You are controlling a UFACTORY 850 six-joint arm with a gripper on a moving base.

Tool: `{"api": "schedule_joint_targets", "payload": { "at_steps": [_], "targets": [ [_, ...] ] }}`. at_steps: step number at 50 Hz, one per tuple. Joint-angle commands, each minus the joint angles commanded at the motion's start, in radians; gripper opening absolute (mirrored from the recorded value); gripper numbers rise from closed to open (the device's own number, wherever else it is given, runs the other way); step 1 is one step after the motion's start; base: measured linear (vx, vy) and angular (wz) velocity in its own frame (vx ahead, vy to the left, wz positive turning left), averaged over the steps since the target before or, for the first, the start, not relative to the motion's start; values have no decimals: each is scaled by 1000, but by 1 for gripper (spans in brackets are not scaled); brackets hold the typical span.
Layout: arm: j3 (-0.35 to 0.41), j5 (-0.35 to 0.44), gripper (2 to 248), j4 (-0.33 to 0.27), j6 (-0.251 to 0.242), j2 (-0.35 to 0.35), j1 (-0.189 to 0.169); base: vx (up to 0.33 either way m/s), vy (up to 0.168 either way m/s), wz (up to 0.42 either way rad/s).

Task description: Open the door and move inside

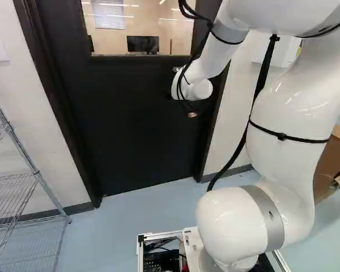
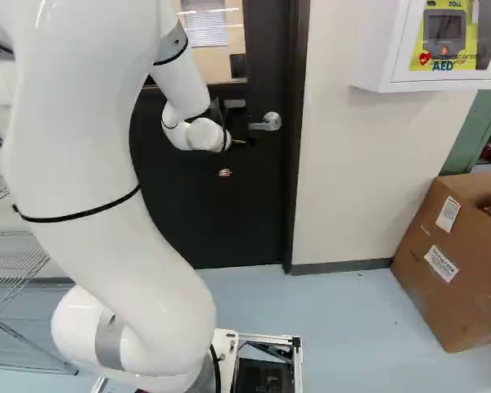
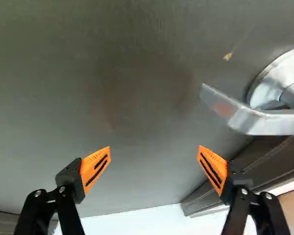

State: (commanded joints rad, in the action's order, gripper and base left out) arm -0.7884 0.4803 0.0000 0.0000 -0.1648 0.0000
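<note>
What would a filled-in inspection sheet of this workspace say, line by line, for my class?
Surface: pale blue floor.
Job's things: black windowed door, appears closed; silver metal lever handle, ungripped.
Clutter: brown cardboard box on the floor.
End effector: black with orange pads, open, facing the door.
Cables: black cable hanging beside the white jointed arm.
Surroundings: silver wire shelving near the door; white wall cabinet above the box.

The glossy white, tubular arm (image 1: pixel 294 96) wears a matte grey band (image 1: pixel 266 212) at 4 o'clock in the left base view, a narrow black strap (image 1: pixel 289 138) at 3 o'clock and thin, looped black cables (image 1: pixel 203 42) at 12. Its black fingers (image 3: pixel 68 178) carry silver screws (image 3: pixel 61 189) and wedge-shaped orange pads (image 3: pixel 95 166) with black slots.
</note>
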Motion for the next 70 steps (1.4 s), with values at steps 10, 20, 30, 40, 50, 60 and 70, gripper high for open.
{"api": "schedule_joint_targets", "payload": {
  "at_steps": [10, 20, 30, 40, 50, 60, 70],
  "targets": [
    [0, 0, 247, 0, 0, -15, 0, 0, 0, 0],
    [29, 0, 247, 0, 0, 12, -2, 0, 0, 0],
    [80, 0, 247, 0, 0, 79, -9, 0, 0, 0],
    [133, 0, 247, 0, 0, 152, -17, 0, 0, 0],
    [186, 0, 247, 0, 0, 229, -26, 0, 0, 0],
    [224, 0, 247, 0, 0, 293, -36, 0, 0, 0],
    [228, 0, 247, 0, 0, 323, -37, 0, 0, 0]
  ]
}}
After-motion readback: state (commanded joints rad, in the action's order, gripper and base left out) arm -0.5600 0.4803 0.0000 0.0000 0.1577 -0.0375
